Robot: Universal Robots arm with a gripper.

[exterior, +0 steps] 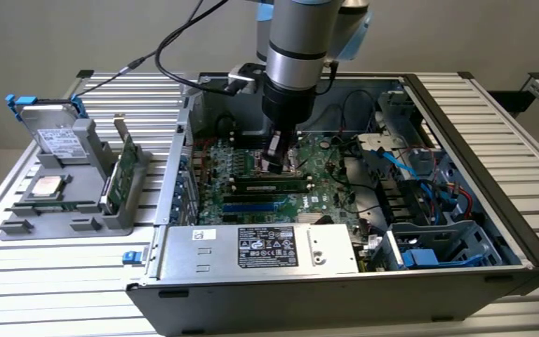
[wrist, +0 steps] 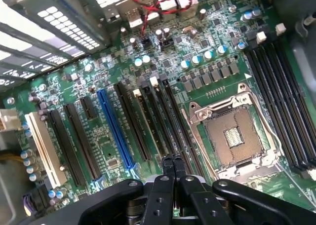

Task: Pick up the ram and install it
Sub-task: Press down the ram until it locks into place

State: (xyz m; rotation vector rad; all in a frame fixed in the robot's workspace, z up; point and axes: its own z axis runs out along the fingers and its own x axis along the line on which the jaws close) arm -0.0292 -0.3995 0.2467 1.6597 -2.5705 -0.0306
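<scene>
- Green motherboard [exterior: 250,175] lay exposed inside the open black case [exterior: 494,210], which sat on a slatted metal table [exterior: 26,281].
- The arm [exterior: 302,42] reached down into the case, its gripper [exterior: 274,163] hanging low over the middle of the board.
- The wrist view showed the gripper [wrist: 173,162] with its two black fingers [wrist: 168,162] pressed together and nothing between them.
- The ram [exterior: 269,187] lay lengthwise in a slot on the board, just beside the fingertips on the side nearer the exterior camera; whether it was fully seated could not be told.
- In the wrist view the fingertips hovered at the ends of a bank of dark slots, between a blue slot [wrist: 114,129] and the empty processor socket [wrist: 234,136].
- A silver power supply [exterior: 260,246] with a black label filled the case's near edge.
- Blue cables [exterior: 401,165] ran through the drive bay at the exterior view's right.
- A grey tray [exterior: 64,210] stood on the table beside the case at the exterior view's left, carrying an upright drive [exterior: 50,137], a square silver chip [exterior: 47,186] and a green card [exterior: 127,165] on edge.
</scene>
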